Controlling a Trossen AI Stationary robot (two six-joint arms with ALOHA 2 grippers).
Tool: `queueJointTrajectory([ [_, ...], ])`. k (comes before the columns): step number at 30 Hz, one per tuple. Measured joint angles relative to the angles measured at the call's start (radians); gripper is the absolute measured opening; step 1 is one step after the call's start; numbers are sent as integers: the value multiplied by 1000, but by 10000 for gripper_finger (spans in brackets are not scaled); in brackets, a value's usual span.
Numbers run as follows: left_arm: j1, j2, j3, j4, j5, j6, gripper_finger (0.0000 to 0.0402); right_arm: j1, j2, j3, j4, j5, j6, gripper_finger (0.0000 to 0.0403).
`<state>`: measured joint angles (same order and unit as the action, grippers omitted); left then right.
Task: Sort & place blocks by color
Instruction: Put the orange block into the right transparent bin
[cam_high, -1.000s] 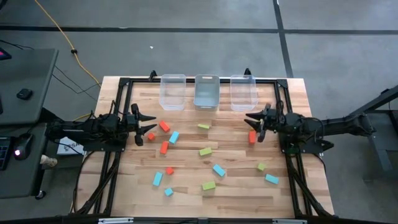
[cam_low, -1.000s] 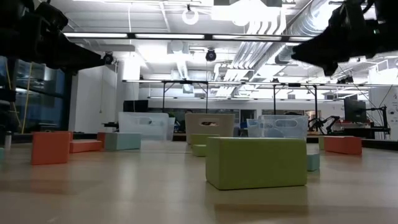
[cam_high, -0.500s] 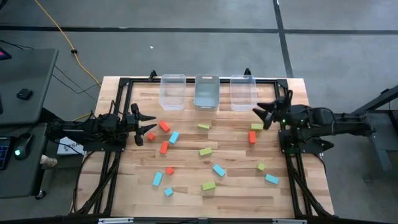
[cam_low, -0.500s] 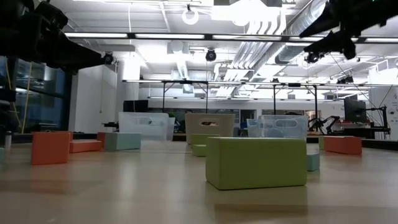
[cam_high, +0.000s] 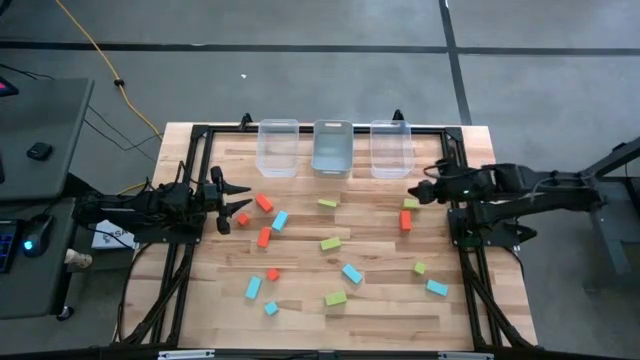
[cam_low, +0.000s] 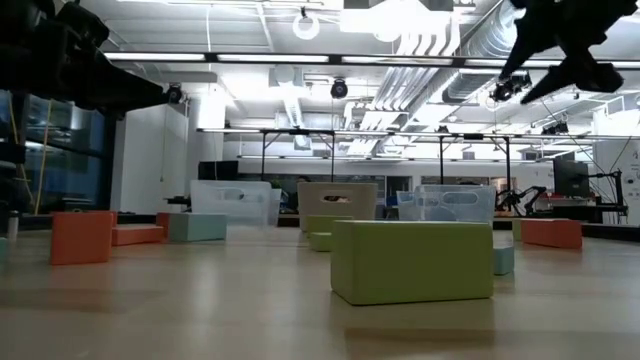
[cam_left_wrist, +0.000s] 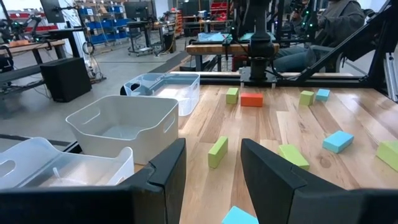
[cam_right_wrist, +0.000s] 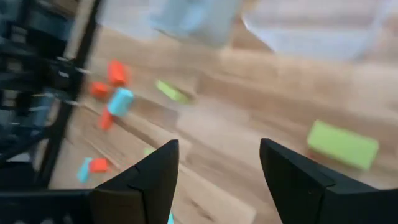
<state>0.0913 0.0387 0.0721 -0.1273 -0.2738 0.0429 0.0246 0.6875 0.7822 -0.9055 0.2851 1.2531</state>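
Note:
Red-orange, light blue and lime green blocks lie flat and scattered on the wooden table (cam_high: 300, 330): several of each colour. My left gripper (cam_high: 238, 199) hovers level at the table's left side, open and holding nothing, beside a small red block (cam_high: 242, 219). My right gripper (cam_high: 418, 190) is raised at the right side, slanting down, above a green block (cam_high: 411, 203) and a red block (cam_high: 406, 220). In its wrist view the right gripper (cam_right_wrist: 217, 155) stands open with nothing between its fingers.
Two clear plastic bins (cam_high: 278, 148) (cam_high: 332, 148) (cam_high: 392, 148) and an opaque grey one between them stand in a row at the table's far edge. A black frame (cam_high: 200, 140) runs around the table. More blocks lie toward the near edge (cam_high: 335, 298) (cam_high: 437, 288). A seated person (cam_left_wrist: 329, 25) shows beyond the table.
My right gripper has shifted a little sideways, rolled about its own axis, tipped to slant down and opened wider. The green block that it covered now shows. No block has moved.

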Motion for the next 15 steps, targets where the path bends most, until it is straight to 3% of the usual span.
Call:
queueJointTrajectory([
  [7, 0, 0, 0, 4, -3, 24, 133, 0, 173, 2, -57, -85, 151, 216],
  [15, 0, 0, 0, 5, -3, 58, 133, 1, 368, 2, -66, -135, 180, 216],
])
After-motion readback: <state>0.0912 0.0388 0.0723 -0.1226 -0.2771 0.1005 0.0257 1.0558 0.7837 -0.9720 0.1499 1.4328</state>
